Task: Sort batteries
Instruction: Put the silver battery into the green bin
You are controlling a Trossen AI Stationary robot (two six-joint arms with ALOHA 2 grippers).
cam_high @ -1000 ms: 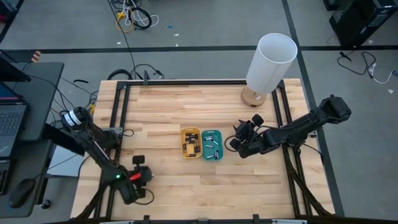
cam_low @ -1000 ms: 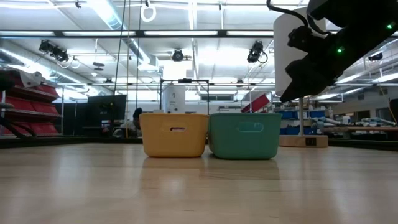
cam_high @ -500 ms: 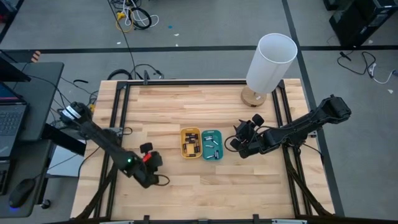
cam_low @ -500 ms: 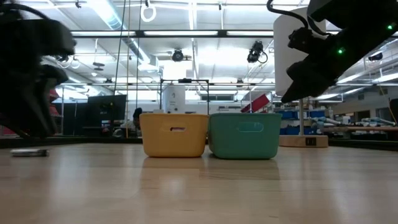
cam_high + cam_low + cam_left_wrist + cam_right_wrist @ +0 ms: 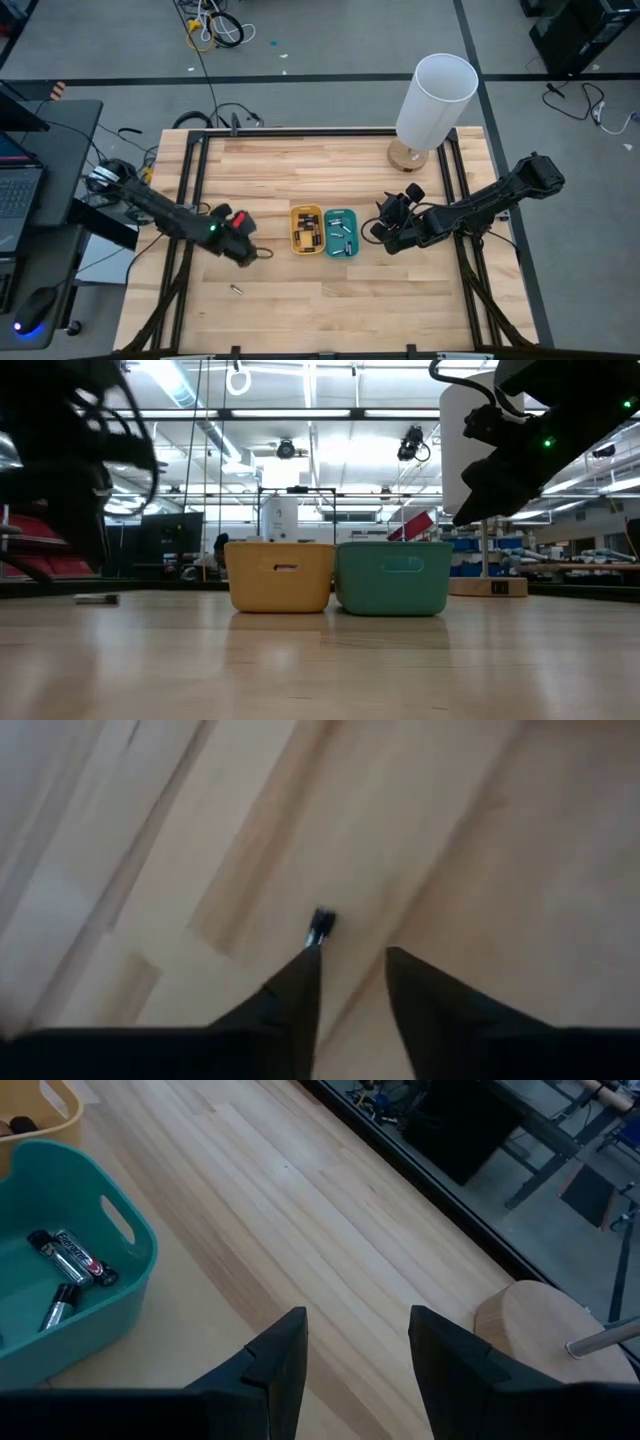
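One loose battery (image 5: 237,289) lies on its side on the wooden table near the front left; it also shows in the low view (image 5: 97,598) and just past one fingertip in the left wrist view (image 5: 320,926). My left gripper (image 5: 250,250) hangs above the table between that battery and the yellow tray (image 5: 306,229), open with nothing between its fingers (image 5: 350,958). More batteries lie in the yellow tray and in the teal tray (image 5: 341,232), two of them plain in the right wrist view (image 5: 72,1258). My right gripper (image 5: 383,228) waits open right of the teal tray.
A white cylindrical lamp (image 5: 437,98) on a round wooden base (image 5: 535,1325) stands at the table's far right. A black frame rail (image 5: 190,200) runs along the table's left and right sides. Bare wood lies in front of the trays.
My left gripper has risen and swung from the front left toward the far edge and the yellow tray, turning as it went. The loose battery, covered by the gripper before, now lies bare on the table; in the low view it has shifted a little toward the right.
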